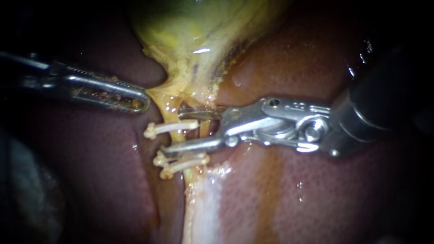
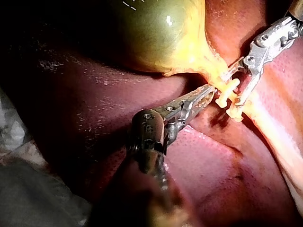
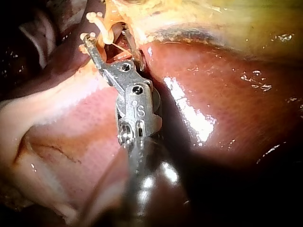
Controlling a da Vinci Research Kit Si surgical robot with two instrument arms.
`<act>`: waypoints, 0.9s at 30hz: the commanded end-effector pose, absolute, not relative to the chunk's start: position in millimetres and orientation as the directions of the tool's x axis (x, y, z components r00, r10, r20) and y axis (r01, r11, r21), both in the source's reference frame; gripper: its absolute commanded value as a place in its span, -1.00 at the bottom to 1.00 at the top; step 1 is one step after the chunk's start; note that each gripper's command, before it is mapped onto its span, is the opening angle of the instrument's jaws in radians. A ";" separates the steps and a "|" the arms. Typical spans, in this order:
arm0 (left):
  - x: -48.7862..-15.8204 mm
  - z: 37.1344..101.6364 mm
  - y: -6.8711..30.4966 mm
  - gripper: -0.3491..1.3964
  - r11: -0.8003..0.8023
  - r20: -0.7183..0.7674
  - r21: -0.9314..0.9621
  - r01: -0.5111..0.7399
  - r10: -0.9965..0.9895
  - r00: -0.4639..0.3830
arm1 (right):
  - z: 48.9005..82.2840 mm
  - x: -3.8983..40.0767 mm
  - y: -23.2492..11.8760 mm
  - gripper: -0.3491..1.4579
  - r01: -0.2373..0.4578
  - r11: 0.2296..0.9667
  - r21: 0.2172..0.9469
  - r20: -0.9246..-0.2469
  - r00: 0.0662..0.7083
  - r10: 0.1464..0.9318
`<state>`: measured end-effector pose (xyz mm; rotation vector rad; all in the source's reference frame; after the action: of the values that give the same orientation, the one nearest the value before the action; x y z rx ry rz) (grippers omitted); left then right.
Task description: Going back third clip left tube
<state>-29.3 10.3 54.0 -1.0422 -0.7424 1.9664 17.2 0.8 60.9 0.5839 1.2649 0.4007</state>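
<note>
Your right instrument [image 1: 175,132] stands with jaws apart astride the clipped tube [image 1: 168,107], one above the upper clip [image 1: 172,128], the other between it and the lower pair [image 1: 183,162]. Draw straight back along its shaft, jaws wide, snagging neither. Your left instrument [image 1: 143,103] seems closed, just beside the tube.

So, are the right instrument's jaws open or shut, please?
Open: the right instrument shows a clear gap between its jaws, gripping nothing.

Left instrument [image 1: 141,103]: shaft runs off the endoscope view's left edge, dim and blurred.
Right instrument [image 1: 174,132]: shaft lost in dark at the right edge.
Gallbladder [image 1: 199,31]: cut off by the top edge.
Tube [image 1: 172,105]: partly hidden behind the right instrument's jaws.
Lower clips [image 1: 181,163]: bunched together; count unclear.
</note>
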 end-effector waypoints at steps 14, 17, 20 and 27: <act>-29.2 53.9 10.3 -1.00 -0.530 -0.407 -0.768 -0.358 0.837 -0.365 | 57.0 8.4 0.4 -0.06 0.115 0.851 0.512 -0.844 0.254 0.473; -29.2 53.9 10.3 -1.00 -0.530 -0.407 -0.768 -0.358 0.837 -0.365 | 56.3 6.6 0.7 -0.06 0.125 0.854 0.506 -0.848 0.254 0.465; -29.2 53.9 10.3 -1.00 -0.530 -0.407 -0.768 -0.358 0.837 -0.365 | 55.8 4.7 0.9 -0.06 0.132 0.852 0.507 -0.846 0.267 0.462; -29.3 53.9 10.3 -1.00 -0.530 -0.407 -0.768 -0.359 0.837 -0.365 | 55.3 2.8 1.3 -0.06 0.143 0.859 0.491 -0.843 0.325 0.428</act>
<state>-29.3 10.4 53.9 -1.0439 -0.7438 1.9670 2.7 1.4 55.2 0.5389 1.2426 0.1989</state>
